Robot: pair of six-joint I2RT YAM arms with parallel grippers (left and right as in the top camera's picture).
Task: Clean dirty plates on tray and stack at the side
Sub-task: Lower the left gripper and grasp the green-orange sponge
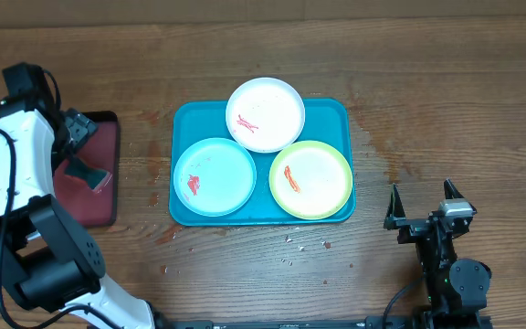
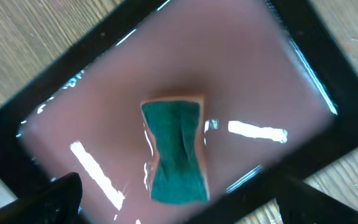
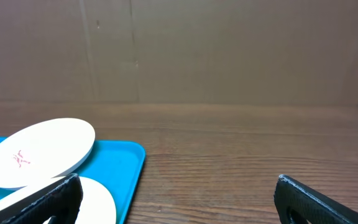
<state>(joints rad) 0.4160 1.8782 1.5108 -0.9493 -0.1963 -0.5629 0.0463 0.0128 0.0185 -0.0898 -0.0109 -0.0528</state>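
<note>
Three dirty round plates lie on the teal plastic tray [image 1: 331, 114] at mid-desk [image 1: 446, 91]: a white plate [image 1: 265, 113], a pale blue plate [image 1: 215, 176] and a green-rimmed plate [image 1: 310, 179] (each smeared red). None is stacked at the side yet. We see the left pincer [image 2: 191, 202] spread wide above the green sponge [image 2: 176, 151], which sits in the shallow black dish [image 2: 337, 71] of pinkish liquid. The right pincer [image 1: 422, 203] hangs open and empty beside the tray. We judge two risks: the soaked sponge may slip from an off-centre grasp or drip across the desk, and the white plate, overlapping its neighbours, may slide when scrubbed.
</note>
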